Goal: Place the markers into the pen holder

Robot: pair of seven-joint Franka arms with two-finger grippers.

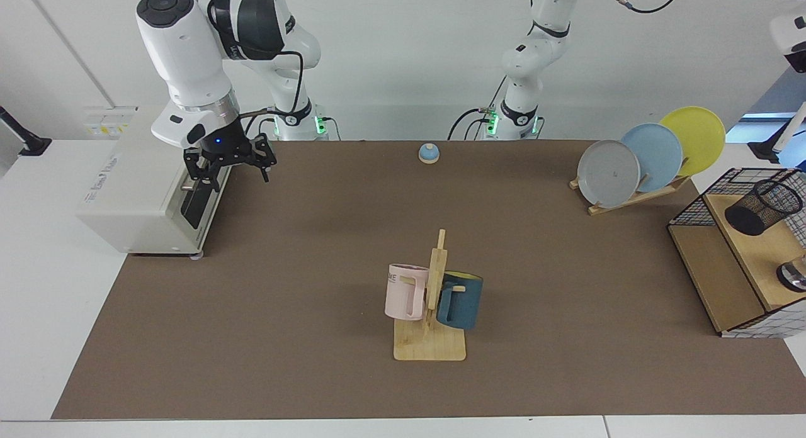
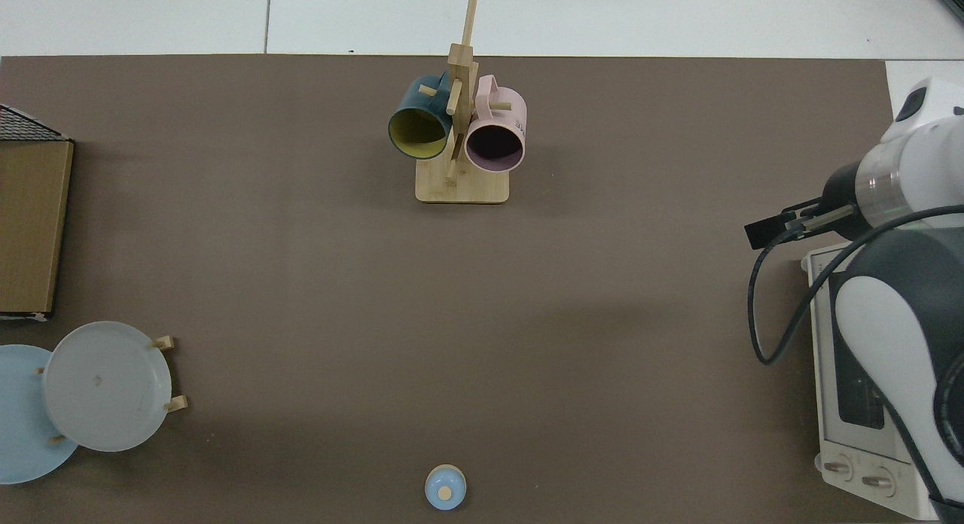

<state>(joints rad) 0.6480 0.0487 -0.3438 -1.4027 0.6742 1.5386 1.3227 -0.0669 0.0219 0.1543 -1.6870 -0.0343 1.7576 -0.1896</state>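
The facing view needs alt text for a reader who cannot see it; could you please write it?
A white marker hangs at the frame's right edge above the black mesh pen holder on the shelf of a wire basket; the left gripper is out of frame. The right gripper hovers, fingers open, before a toaster oven.

Facing camera looks across; top camera straight down; both share mug rack (image 1: 434, 299).
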